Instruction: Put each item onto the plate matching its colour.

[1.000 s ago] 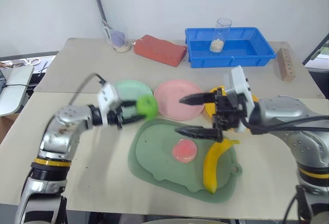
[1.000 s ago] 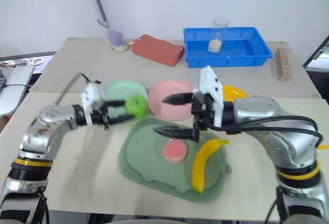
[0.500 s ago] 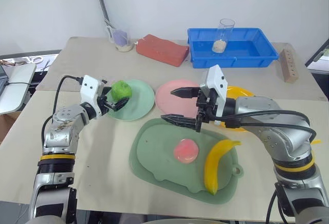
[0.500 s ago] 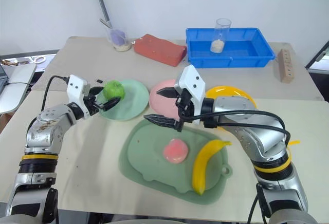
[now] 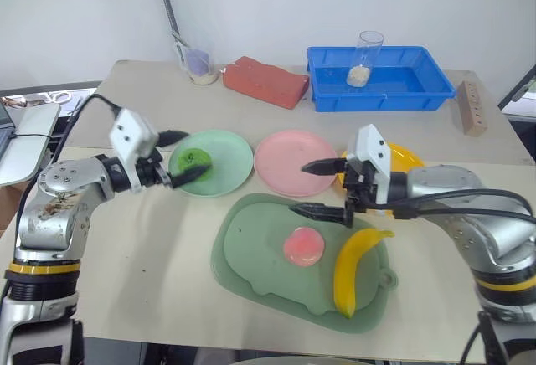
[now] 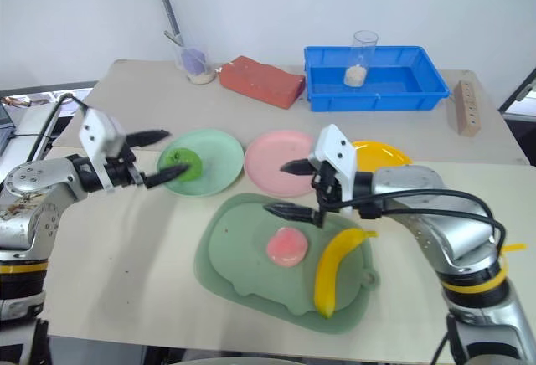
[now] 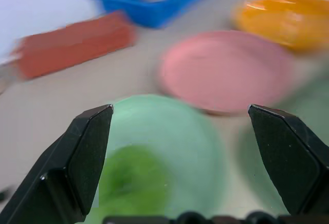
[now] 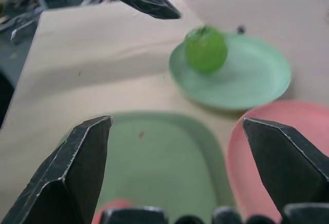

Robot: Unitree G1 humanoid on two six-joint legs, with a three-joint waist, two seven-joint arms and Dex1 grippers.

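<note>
Bright green toy apple (image 5: 193, 161) sits on the mint green plastic plate (image 5: 228, 168), both grippers' jaws wide open and empty, so I'd drop the right gripper (image 5: 320, 189) straight over the round pink toy peach (image 5: 302, 245) on the dull-green tray (image 5: 251, 252).

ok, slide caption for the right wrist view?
Open right gripper above the dull-green tray; bright green toy apple resting on the round mint-green plastic plate.
</note>
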